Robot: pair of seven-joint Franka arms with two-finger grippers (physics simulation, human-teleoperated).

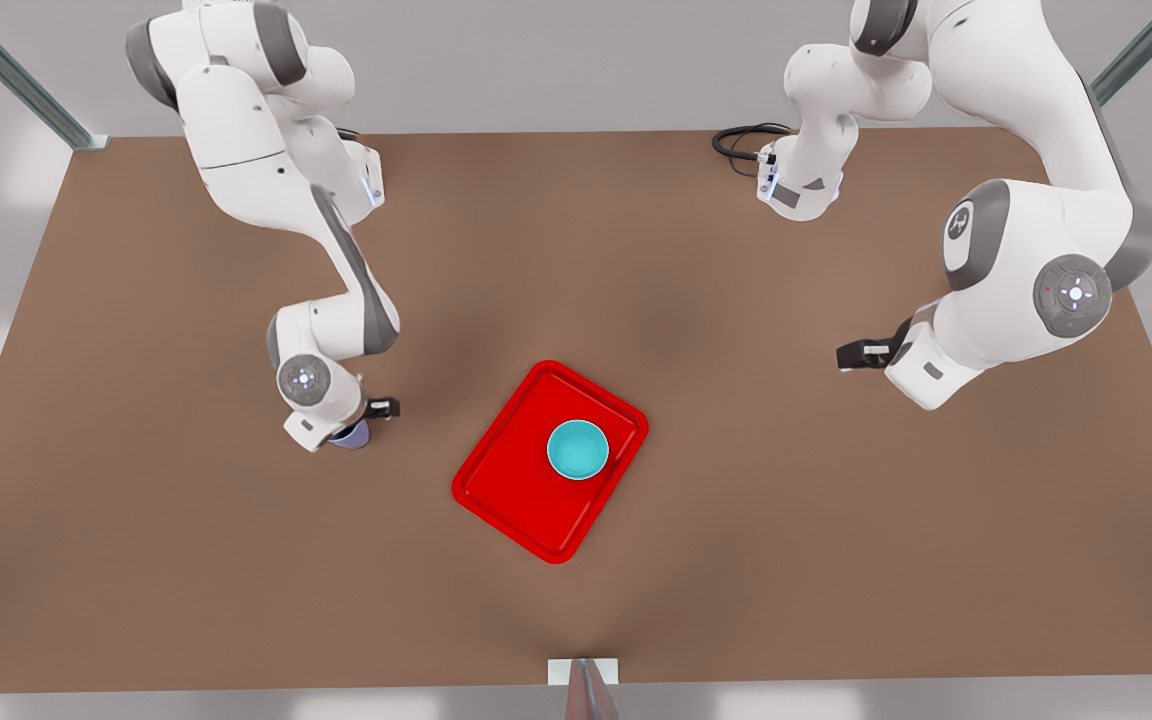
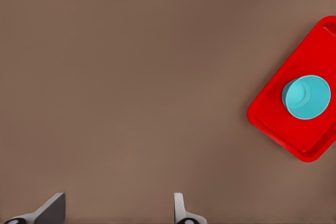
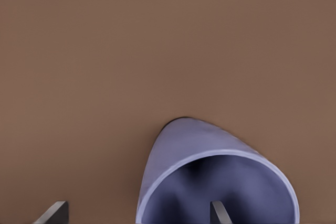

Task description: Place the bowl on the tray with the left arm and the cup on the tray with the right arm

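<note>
Straddling cup (image 3: 210,177) rim, right gripper (image 3: 139,211) open, one finger (image 3: 219,212) inside, no grip yet. Risk: thin-wall pinch slips, cup tips. Left gripper (image 2: 118,211) open, empty, waiting away from tray (image 1: 506,490); bowl (image 1: 577,449) already on tray.

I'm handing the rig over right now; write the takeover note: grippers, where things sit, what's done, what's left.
Right gripper: at the cup, on the front view's left, fingers open, one inside the rim, one outside. No grasp visible yet.
Left gripper: open, empty, waiting over bare table on the front view's right.
Bowl: upright on the tray, toward one end. Done.
Cup: beside the tray, on the table.
Left: grip the cup and set it on the tray's free part.
</note>
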